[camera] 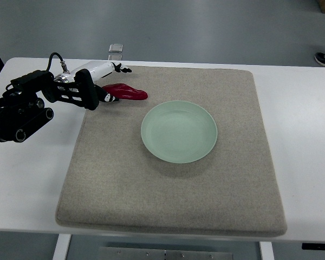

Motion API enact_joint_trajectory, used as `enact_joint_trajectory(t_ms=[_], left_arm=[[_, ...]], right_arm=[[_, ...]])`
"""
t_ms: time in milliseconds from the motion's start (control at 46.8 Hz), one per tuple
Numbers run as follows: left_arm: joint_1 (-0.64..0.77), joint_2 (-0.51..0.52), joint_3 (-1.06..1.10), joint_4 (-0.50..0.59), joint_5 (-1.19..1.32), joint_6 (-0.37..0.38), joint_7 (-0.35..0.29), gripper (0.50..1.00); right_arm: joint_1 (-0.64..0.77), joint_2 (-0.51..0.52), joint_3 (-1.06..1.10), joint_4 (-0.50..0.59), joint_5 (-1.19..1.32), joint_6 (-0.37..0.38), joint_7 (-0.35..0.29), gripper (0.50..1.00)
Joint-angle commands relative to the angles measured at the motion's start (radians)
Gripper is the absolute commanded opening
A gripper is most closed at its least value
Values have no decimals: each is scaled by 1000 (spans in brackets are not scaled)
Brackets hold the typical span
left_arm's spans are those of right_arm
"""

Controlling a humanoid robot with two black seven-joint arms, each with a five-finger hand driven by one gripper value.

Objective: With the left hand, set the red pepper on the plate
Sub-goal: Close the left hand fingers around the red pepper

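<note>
Up near the table's far-left corner, your left hand had reached in from the left edge and sat right at the red pepper. You could see its fingers against the stem end of the pepper, with dark fingertips showing on both the near and far side of it, but whether they were actually clamped on it or only touching could not be told from this steep view. The pepper itself lay on the grey felt mat, close to the mat's far-left corner, its tapered tip pointing toward the right edge of the table. The pale green plate sat on the mat, near its middle and a little toward the far edge, apart from the pepper, which lay beyond the plate's far-left rim. Your black forearm and its cable stretched across the white table top at the left edge.
</note>
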Motion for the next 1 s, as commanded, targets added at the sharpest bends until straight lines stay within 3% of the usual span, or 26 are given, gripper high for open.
enact_joint_trajectory(t_ms=[0, 983], left_arm=[[0, -13, 5, 24, -2, 1, 0, 799], [2, -48, 13, 62, -2, 15, 1, 713]], right_arm=[[-1, 0, 0, 0, 0, 0, 0, 928], [-1, 0, 0, 0, 0, 0, 0, 928]])
